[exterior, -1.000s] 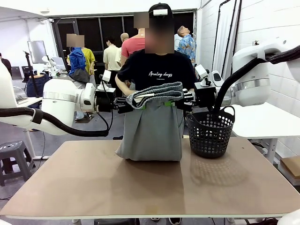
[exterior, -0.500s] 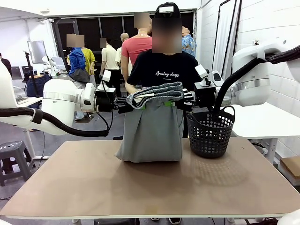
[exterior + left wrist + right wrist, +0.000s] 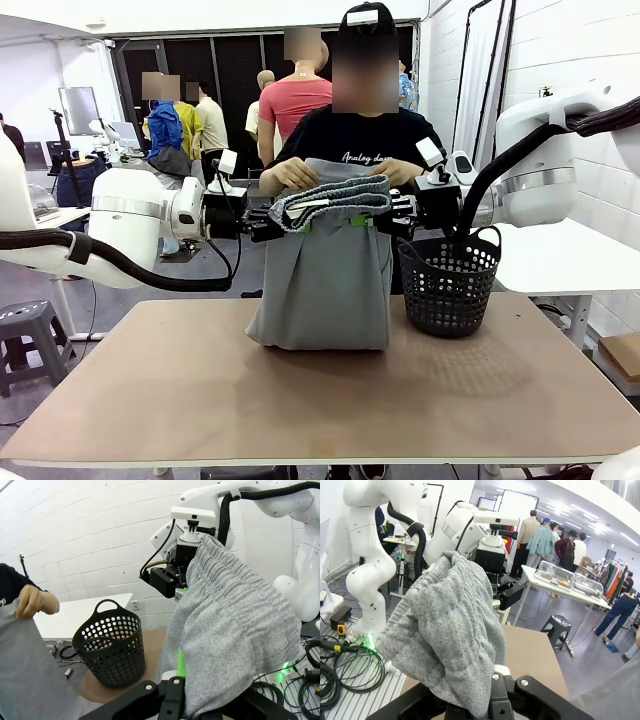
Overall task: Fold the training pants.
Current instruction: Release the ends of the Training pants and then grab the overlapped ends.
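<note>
The left end effector (image 3: 290, 226) and the right end effector (image 3: 385, 215) are each pinched on one end of the waistband (image 3: 335, 195), so it runs level, side to side, midway between the arms. The training pants (image 3: 325, 285) hang straight down from it, long axis vertical, their lower edge touching the surface (image 3: 200, 390). Behind the waistband, the person's hands (image 3: 292, 177) lift grey cloth, probably the leg ends.

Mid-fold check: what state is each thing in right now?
Light grey soft-fabric training pants: held up by waistband, lower end on table.
Left gripper: shut on waistband.
Right gripper: shut on waistband.
Black mesh plastic basket: upright on table.
Person's hands: gripping grey fabric behind.
</note>
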